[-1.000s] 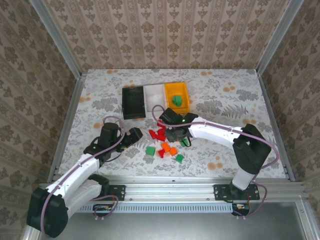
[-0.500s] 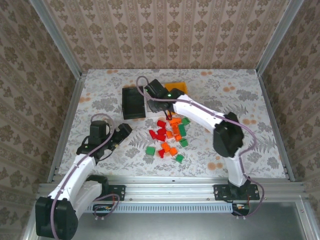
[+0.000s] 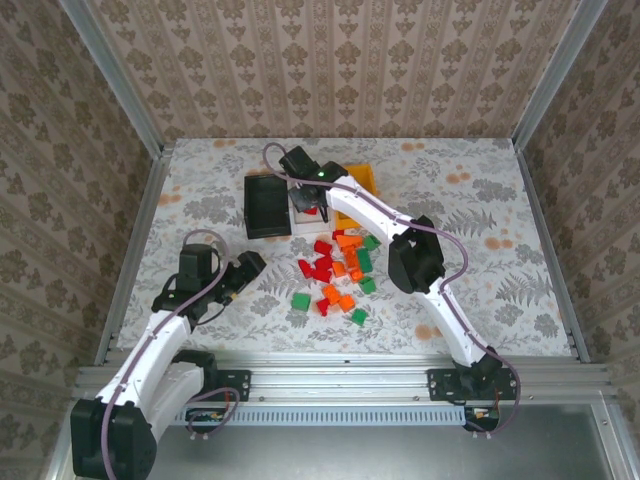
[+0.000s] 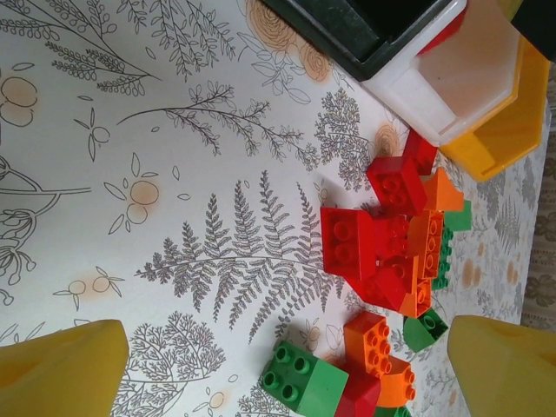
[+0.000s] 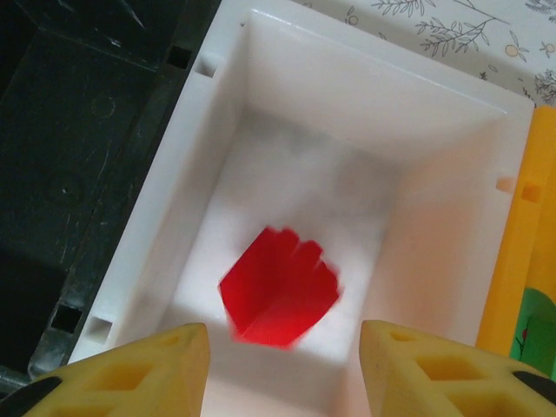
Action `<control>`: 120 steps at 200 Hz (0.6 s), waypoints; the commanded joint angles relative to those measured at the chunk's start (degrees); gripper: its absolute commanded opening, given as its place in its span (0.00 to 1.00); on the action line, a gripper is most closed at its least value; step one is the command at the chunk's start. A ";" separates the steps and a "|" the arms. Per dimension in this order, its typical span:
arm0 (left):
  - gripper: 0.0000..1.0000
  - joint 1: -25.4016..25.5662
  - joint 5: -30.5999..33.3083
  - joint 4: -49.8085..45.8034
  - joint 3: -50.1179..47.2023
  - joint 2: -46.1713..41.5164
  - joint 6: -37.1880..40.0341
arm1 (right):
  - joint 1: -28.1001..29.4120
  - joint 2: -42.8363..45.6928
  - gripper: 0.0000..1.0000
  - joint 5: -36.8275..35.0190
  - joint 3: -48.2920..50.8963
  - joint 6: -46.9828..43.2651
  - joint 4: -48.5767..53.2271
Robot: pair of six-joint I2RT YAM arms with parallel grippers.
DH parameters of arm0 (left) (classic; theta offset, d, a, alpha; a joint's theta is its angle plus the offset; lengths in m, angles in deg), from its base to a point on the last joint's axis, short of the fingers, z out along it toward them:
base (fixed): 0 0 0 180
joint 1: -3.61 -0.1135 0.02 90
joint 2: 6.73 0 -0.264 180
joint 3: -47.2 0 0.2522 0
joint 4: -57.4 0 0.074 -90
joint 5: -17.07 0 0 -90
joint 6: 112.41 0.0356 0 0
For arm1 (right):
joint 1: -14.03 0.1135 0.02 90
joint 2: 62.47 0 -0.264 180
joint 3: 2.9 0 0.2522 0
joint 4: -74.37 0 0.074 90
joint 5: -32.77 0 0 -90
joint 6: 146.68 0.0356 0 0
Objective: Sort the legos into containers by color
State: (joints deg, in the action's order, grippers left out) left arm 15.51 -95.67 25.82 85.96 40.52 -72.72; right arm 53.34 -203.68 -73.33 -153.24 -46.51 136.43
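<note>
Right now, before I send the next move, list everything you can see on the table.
black bin: one, black, left end of the row
white bin: one, white, middle of the row
yellow bin: one, orange-yellow, right end
red brick: one, red, blurred, inside white bin
green brick: one, green, partly seen, inside yellow bin
loose bricks: about fourteen, red, orange, green, heaped on table
left pincer: open, left of heap
right pincer: open, above white bin
</note>
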 commanded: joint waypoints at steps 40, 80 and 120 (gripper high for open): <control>0.96 -0.23 -2.00 -0.53 1.02 -1.31 0.62 | 2.88 14.12 0.50 -0.11 12.60 1.26 -2.81; 0.96 -0.25 -0.07 -0.70 -0.07 -1.96 1.26 | 8.11 29.46 0.51 6.78 41.60 8.75 -11.89; 0.96 0.04 -0.99 3.64 -2.29 -0.23 -0.95 | 13.29 28.50 0.54 7.07 47.98 10.05 -12.58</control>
State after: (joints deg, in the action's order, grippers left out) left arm 15.51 -96.31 26.71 85.21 39.40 -72.76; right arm 65.30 -172.49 -67.23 -107.53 -39.07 125.56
